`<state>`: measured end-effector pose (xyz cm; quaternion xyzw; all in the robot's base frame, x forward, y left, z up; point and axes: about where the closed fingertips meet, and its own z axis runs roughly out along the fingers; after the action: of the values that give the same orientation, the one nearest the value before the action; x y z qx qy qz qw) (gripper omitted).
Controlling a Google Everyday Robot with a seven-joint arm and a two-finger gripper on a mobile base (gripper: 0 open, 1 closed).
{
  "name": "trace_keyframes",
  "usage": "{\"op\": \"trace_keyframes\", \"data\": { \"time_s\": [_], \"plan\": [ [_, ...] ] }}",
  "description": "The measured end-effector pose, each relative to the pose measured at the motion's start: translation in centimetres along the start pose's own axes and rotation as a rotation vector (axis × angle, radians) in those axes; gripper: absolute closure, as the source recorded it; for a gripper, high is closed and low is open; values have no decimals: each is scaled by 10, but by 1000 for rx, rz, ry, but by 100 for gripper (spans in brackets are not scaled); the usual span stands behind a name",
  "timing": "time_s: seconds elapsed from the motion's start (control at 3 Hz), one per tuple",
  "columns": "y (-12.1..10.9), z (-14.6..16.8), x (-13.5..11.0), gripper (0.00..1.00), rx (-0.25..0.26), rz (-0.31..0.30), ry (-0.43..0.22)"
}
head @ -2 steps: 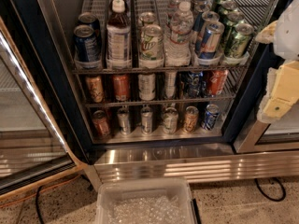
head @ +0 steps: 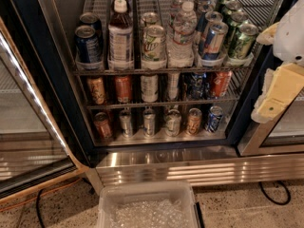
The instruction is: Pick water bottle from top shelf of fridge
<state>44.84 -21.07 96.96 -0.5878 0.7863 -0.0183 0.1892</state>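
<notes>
- The water bottle (head: 183, 37) is small, clear and ribbed, with a white screw cap. It stands upright at the front of its lane, to the left of the fingers (head: 280, 91) and well apart from them; a second bottle of the same kind stands behind it.
- The top shelf (head: 97, 6) carrying it is a grey wire rack with long lane dividers and clear plastic front stops.
- Between the bottle and the fingers stand blue-and-red cans (head: 213, 39), then glossy green cans (head: 242, 39), the nearest row to the fingers.
- Beyond the bottle, farther from the fingers, stand a pale green can (head: 153, 42), a dark-liquid bottle (head: 120, 37) with a full label, and dark blue cans (head: 88, 44).
- The gripper (head: 268, 65) hangs outside the fridge (head: 199, 170), before its right frame. Its two blocky cream fingers are spread apart, with nothing between them.
- Lower racks of short cans lie down and to the left of the fingers, above the ribbed stainless-steel base.
- A translucent plastic bin (head: 107, 198) with crinkled clear contents sits on the speckled floor, below everything else.
</notes>
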Motion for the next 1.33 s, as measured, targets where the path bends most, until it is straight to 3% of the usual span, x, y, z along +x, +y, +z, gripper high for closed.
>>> {"op": "trace_keyframes", "data": {
  "time_s": [0.33, 0.67, 1.33],
  "plan": [
    [-8, 21, -18, 0, 26, 44, -111],
    [-16, 35, -34, 0, 96, 43, -178],
    [-21, 37, -41, 0, 147, 54, -209]
  ]
}}
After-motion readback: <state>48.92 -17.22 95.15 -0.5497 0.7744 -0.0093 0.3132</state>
